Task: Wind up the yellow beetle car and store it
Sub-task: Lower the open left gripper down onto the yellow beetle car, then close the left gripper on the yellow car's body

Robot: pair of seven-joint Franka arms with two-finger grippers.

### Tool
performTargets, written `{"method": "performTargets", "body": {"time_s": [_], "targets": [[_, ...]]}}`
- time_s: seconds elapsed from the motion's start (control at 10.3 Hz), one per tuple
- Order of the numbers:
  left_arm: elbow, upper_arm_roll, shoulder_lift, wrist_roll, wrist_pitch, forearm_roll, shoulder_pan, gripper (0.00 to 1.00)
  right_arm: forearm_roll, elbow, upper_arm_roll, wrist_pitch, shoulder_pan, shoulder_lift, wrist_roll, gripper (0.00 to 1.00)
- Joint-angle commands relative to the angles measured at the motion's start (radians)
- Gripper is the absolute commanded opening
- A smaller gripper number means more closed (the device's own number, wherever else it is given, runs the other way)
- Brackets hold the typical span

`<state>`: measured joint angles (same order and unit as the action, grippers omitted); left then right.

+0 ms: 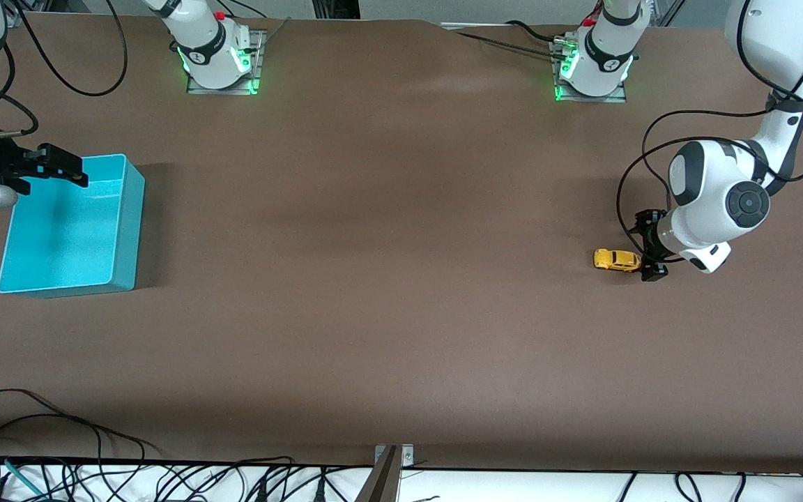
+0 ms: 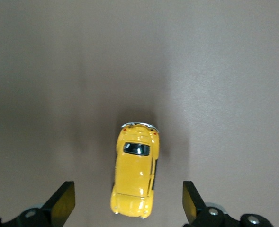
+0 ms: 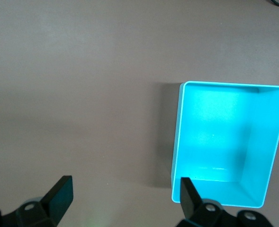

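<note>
A tangle of black cables [image 1: 129, 481] lies along the table edge closest to the front camera, with a small metal bracket [image 1: 393, 457] in the middle of that edge. On the brown table [image 1: 387, 279] I count one yellow car [image 1: 616, 260], one blue bin [image 1: 70, 226] and four robot arms.

The little yellow car sits on the table at the left arm's end, on its wheels. The blue bin sits at the right arm's end, well apart from the car. It is open on top and I see nothing inside it. The long stretch of table between the two has nothing standing in the way.

The left gripper [image 1: 652, 247] is low over the table, just beside the car. Its two fingers [image 2: 61, 203] are spread wide apart. In the left wrist view the car's near end lies between the two fingertips, right in the middle, and neither finger touches it. The rest of the car sticks out past the tips.

The right gripper [image 1: 60, 167] hangs over the edge of the blue bin. Its fingers [image 3: 58, 196] are spread wide too and hold nothing.
</note>
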<state>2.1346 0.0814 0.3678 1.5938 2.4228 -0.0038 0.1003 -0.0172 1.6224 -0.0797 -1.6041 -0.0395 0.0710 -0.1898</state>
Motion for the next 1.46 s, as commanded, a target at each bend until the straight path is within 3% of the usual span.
{"method": "performTargets", "body": {"time_s": [0.0, 0.29, 0.39, 0.68, 0.88, 1.07, 1.36], "targets": [[-0.002, 0.001, 0.029, 0.048, 0.045, -0.012, -0.019, 1.00, 0.011, 0.005, 0.001, 0.004, 0.000, -0.007, -0.005, 1.00], [0.002, 0.003, 0.054, 0.035, 0.055, -0.002, -0.022, 0.99, 0.011, 0.007, 0.001, 0.004, 0.000, -0.007, -0.005, 1.00], [0.005, 0.003, 0.057, 0.029, 0.053, -0.001, -0.025, 0.92, 0.010, 0.005, 0.001, 0.004, 0.000, -0.007, -0.005, 1.00], [0.007, 0.003, 0.054, 0.017, 0.044, -0.001, -0.025, 0.53, 0.011, 0.007, 0.001, 0.004, 0.001, -0.007, -0.007, 1.00], [0.007, 0.003, 0.054, 0.015, 0.041, -0.001, -0.025, 0.41, 0.010, 0.011, 0.001, 0.004, 0.001, -0.008, -0.007, 1.00], [0.007, 0.003, 0.054, 0.014, 0.041, -0.001, -0.025, 0.00, 0.009, 0.011, 0.001, 0.004, 0.001, -0.007, -0.007, 1.00], [0.002, 0.005, 0.051, 0.017, 0.026, 0.028, -0.031, 0.00, 0.009, 0.011, 0.001, 0.003, 0.001, -0.007, -0.007, 1.00]]}}
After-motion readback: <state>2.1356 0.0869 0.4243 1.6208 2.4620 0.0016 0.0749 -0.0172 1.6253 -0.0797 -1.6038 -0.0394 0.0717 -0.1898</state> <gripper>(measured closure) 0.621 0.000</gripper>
